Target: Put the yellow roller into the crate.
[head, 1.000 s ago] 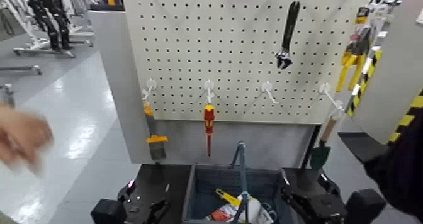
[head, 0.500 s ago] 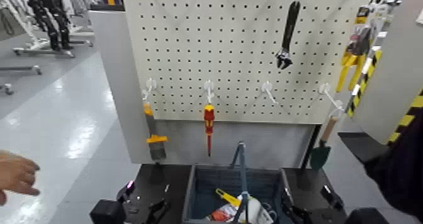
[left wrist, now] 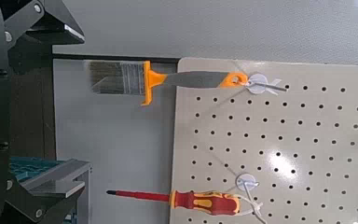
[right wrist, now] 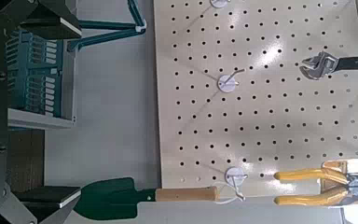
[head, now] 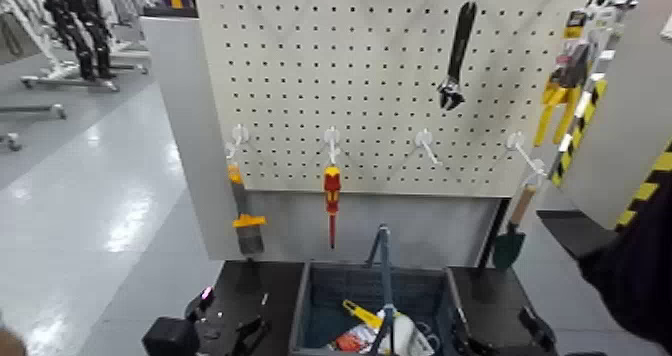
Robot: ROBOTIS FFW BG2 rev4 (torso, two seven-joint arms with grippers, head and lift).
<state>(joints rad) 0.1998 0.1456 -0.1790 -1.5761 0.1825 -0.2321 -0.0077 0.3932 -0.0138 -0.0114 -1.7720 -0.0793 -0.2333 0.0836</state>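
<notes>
The yellow roller lies inside the crate (head: 330,285), its yellow handle (head: 357,313) pointing back left and its white sleeve (head: 404,332) toward the front. The crate is dark blue-grey with an upright handle bar (head: 384,270), low in the middle of the head view. It also shows in the left wrist view (left wrist: 37,169) and the right wrist view (right wrist: 35,79). My left gripper (head: 238,336) rests left of the crate, open and empty (left wrist: 56,107). My right gripper (head: 478,344) sits low to the right of the crate, open and empty (right wrist: 54,107).
A pegboard (head: 380,80) stands behind the crate with an orange-handled brush (head: 246,223), a red-and-yellow screwdriver (head: 331,193), a dark wrench (head: 457,55), a green trowel (head: 510,238) and yellow pliers (head: 556,102). A red item (head: 350,338) also lies in the crate.
The person's hand at the left has pulled back almost out of view. My right arm has shifted slightly at the bottom right. The roller and crate have not moved.
</notes>
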